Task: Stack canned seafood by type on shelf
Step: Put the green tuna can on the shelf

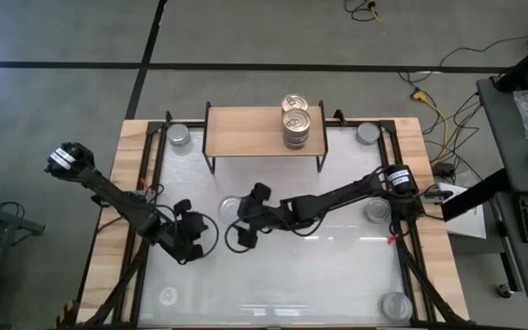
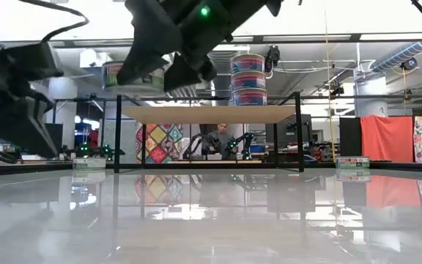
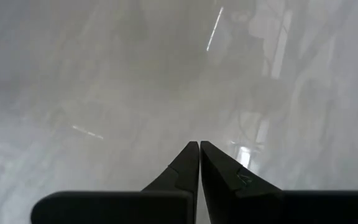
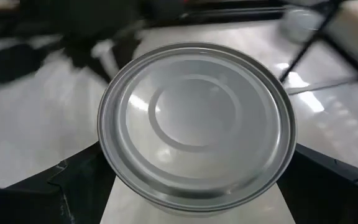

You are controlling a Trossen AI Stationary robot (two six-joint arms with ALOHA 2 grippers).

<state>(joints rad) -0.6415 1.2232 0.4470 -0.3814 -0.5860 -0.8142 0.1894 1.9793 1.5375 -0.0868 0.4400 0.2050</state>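
Note:
My right gripper (image 1: 246, 227) is over the table's middle, shut on a silver-lidded tin (image 4: 194, 121); in the low view this tin (image 2: 127, 76) hangs high above the table, about level with the shelf board. The light-wood shelf (image 1: 250, 133) stands at the far edge on black legs. A stack of gold-lidded tins (image 1: 296, 126) rests on the shelf's right part and shows three high in the low view (image 2: 247, 79). My left gripper (image 3: 199, 148), shut and empty, hovers over the table left of the right one (image 1: 191, 236). My right gripper pinches the silver-lidded tin between its two fingers, one finger (image 4: 73, 180) on each opposite side of the tin's round wall (image 4: 118, 180). The fingers come from above, slanting down. The tin is lifted clear of the table, lid up, slightly tilted.
Silver-lidded tins stand on the table at the far left corner (image 1: 180, 136), far right corner (image 1: 368, 133), right side (image 1: 377, 211) and near right corner (image 1: 395, 305). Another gold-lidded tin (image 1: 293, 101) shows behind the stack. The shelf's left part is bare.

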